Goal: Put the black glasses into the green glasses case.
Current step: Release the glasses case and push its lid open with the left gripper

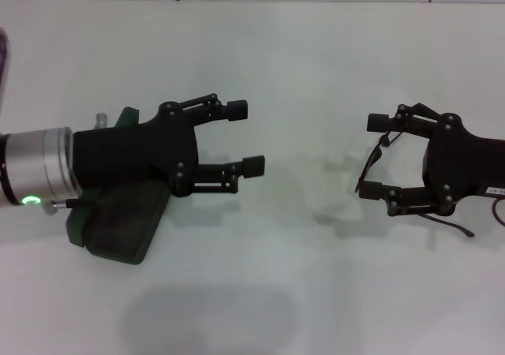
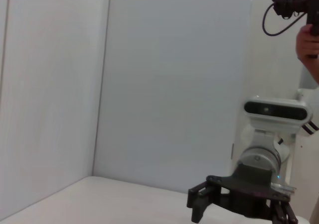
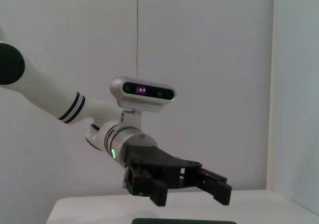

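Evidently pre-pickup, the right gripper (image 1: 377, 156) on the white desk's (image 1: 316, 63) right has its jaws apart high above the thin black wire-frame glasses (image 1: 371, 164) (not yet clamped), so lowering to them comes next, then squeezing shut and carrying them left to the dark green hard case (image 1: 118, 230) beneath the spread left gripper (image 1: 245, 137).

Lighting's pretty flat and bright, seems to come from overhead, so the white table (image 1: 316, 292) washes out a bit with no hard glare. Shadows are soft: a big blurry smudge on the near side under the left gripper (image 1: 248, 138), fainter ones left of the right gripper (image 1: 374, 156). Head view looks slightly soft overall, and both wrist views are evenly lit, kinda hazy
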`<action>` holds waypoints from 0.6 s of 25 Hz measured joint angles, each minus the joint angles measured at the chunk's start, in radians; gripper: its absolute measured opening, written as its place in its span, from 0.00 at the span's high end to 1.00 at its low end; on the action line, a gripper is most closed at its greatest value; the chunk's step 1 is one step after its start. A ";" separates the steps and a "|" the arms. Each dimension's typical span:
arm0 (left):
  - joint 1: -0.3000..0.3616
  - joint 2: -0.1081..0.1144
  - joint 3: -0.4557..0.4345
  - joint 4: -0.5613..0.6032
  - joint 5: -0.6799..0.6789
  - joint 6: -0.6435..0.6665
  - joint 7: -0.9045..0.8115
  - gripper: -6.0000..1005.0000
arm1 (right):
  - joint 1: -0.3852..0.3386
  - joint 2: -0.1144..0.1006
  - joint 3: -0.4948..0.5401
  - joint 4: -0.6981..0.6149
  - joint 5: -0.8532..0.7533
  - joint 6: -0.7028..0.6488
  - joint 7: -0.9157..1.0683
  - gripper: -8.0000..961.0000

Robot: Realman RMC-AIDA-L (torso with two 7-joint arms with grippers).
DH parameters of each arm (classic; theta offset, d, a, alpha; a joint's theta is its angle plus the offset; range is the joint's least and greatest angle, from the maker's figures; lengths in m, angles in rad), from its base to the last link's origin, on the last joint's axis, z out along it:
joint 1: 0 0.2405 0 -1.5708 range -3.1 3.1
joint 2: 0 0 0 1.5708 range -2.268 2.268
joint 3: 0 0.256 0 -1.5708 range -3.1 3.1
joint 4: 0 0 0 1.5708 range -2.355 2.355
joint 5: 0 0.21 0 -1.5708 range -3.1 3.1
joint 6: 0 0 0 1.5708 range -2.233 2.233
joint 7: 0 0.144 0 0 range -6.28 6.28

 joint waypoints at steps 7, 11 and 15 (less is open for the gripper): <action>0.000 0.031 -0.043 0.174 0.079 -0.104 -0.393 0.20 | 0.007 0.001 0.000 -0.006 0.000 0.001 -0.001 0.08; 0.041 0.034 -0.043 0.482 0.300 -0.170 -0.747 0.21 | 0.008 0.001 0.000 -0.004 0.000 0.001 -0.001 0.08; 0.082 0.002 -0.042 0.673 0.467 -0.181 -0.893 0.23 | 0.008 0.002 0.000 0.000 0.000 0.001 -0.001 0.08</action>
